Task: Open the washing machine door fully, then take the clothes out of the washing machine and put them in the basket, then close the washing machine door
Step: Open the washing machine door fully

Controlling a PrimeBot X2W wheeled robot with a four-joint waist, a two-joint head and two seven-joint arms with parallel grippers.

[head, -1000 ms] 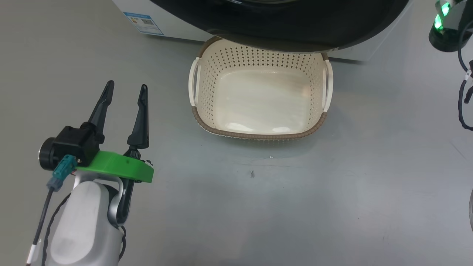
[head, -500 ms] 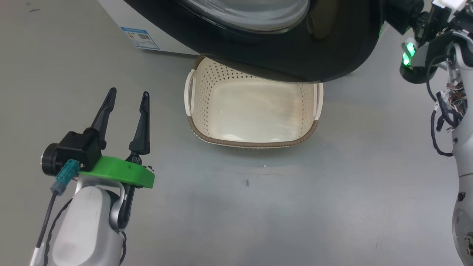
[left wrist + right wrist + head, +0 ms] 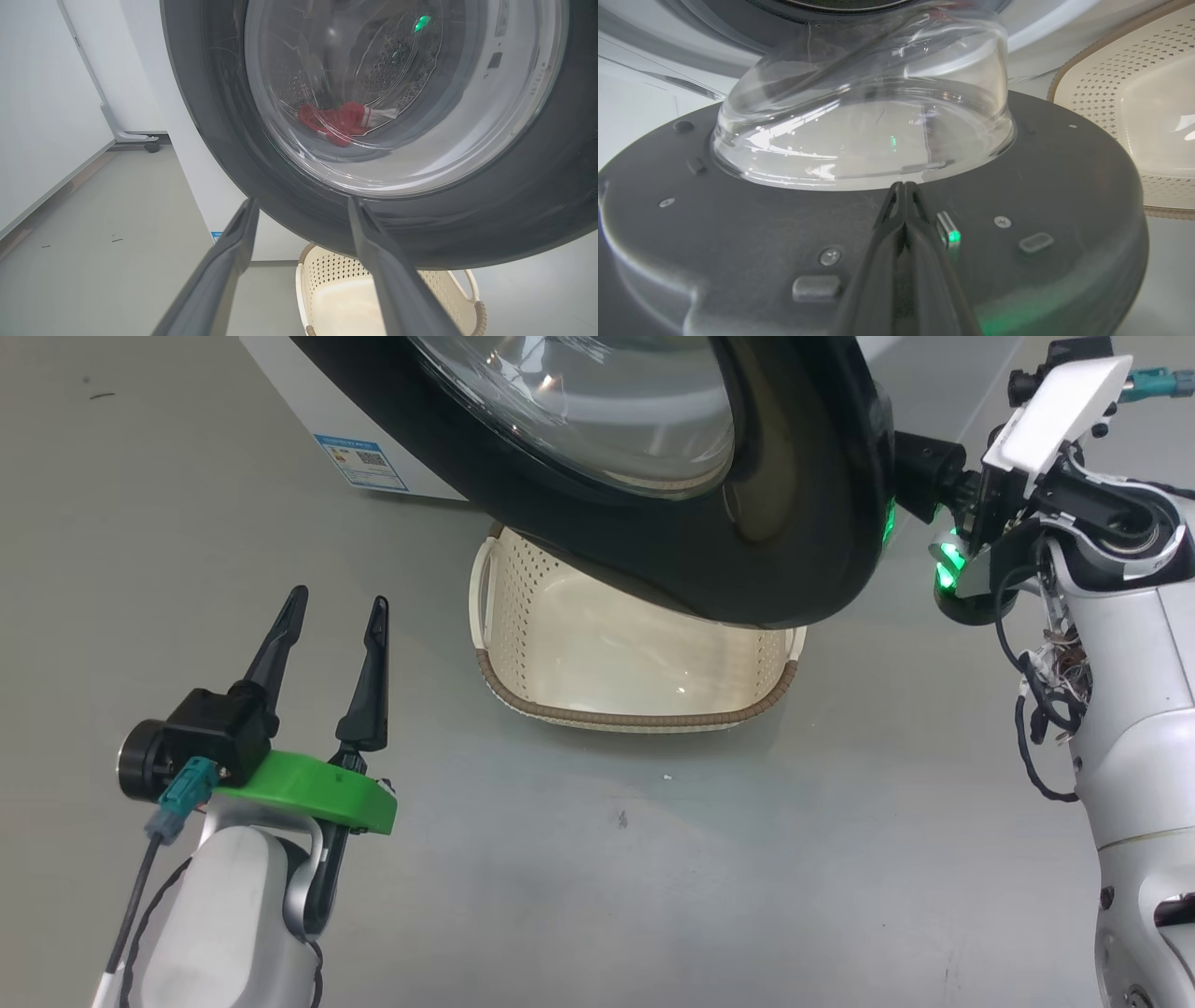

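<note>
Against inner face of washing machine door (image 3: 738,242): right tool (image 3: 903,186) pinched shut, tips touching; opening step underway, door part-swung over basket (image 3: 635,717); left tool (image 3: 338,597) wide, idle above floor (image 3: 653,859); clothes (image 3: 341,123) in drum (image 3: 387,70); next: push door fully open

Bright, even light; glare streaks on the washing machine door (image 3: 803,523), a soft shadow on the floor (image 3: 653,859) beneath.

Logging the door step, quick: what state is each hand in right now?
Left hand: open, empty.
Right hand: closed, empty, tips at the round glossy black door.
</note>
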